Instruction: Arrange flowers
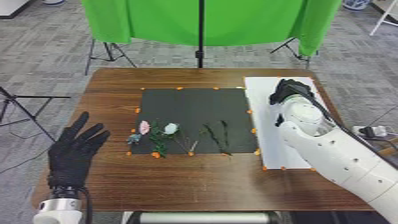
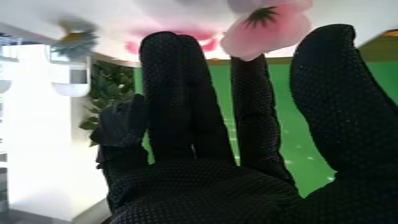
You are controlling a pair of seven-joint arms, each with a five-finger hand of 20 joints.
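Note:
In the head view, my right hand (image 1: 291, 90) is over the white strip at the table's right; its glove (image 2: 204, 190) shows fingers extended in the right wrist view. Beside one fingertip there is a pink flower (image 2: 277, 31); contact cannot be told. A blue-grey flower (image 2: 75, 41) is farther off. On the dark mat (image 1: 191, 105) lie a pink flower (image 1: 144, 127), a white flower (image 1: 171, 128), a blue-grey flower (image 1: 134, 138), leafy greenery (image 1: 159, 142) and dark green stems (image 1: 226, 134). My left hand (image 1: 73, 152) is held open above the table left of the mat.
The white strip (image 1: 271, 125) runs along the right side of the brown table (image 1: 178, 185). Orange markers edge the mat and strip. A green cloth (image 1: 160, 22) hangs beyond the table's far edge, with a dark stand (image 1: 200, 52) in front.

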